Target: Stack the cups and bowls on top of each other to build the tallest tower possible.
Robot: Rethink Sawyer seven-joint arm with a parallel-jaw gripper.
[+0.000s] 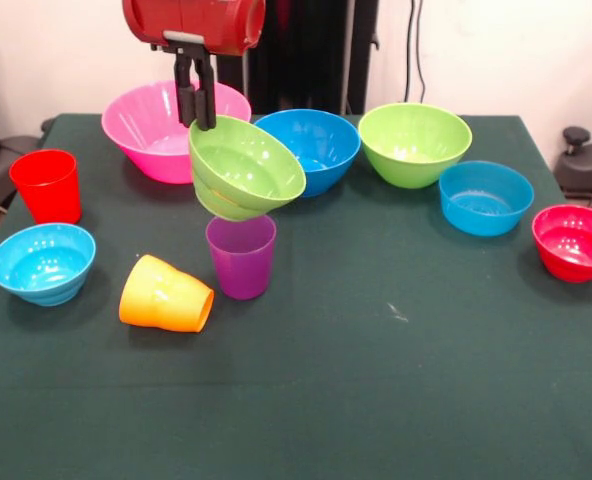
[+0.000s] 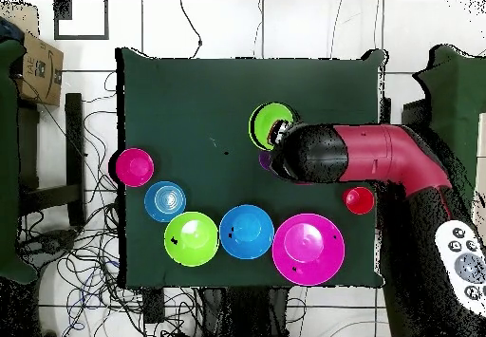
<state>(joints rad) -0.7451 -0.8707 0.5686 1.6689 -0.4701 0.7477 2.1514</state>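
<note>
My gripper (image 1: 198, 115) is shut on the far rim of the small lime green bowl (image 1: 246, 165) and holds it tilted, with the opening facing the camera. The bowl's base is right at the rim of the upright purple cup (image 1: 241, 258); I cannot tell if they touch. The orange cup (image 1: 166, 295) lies on its side left of the purple cup. The red cup (image 1: 48, 185) stands upright at the far left. In the overhead view the lime bowl (image 2: 271, 122) shows beside the arm (image 2: 351, 155), which hides most of the purple cup.
The big pink bowl (image 1: 146, 125), mid-sized blue bowl (image 1: 316, 145) and mid-sized lime bowl (image 1: 414, 143) stand in a row at the back. The small blue bowl (image 1: 486, 197) and red bowl (image 1: 576, 240) sit on the right. The light blue bowl (image 1: 41, 262) sits at the left.
</note>
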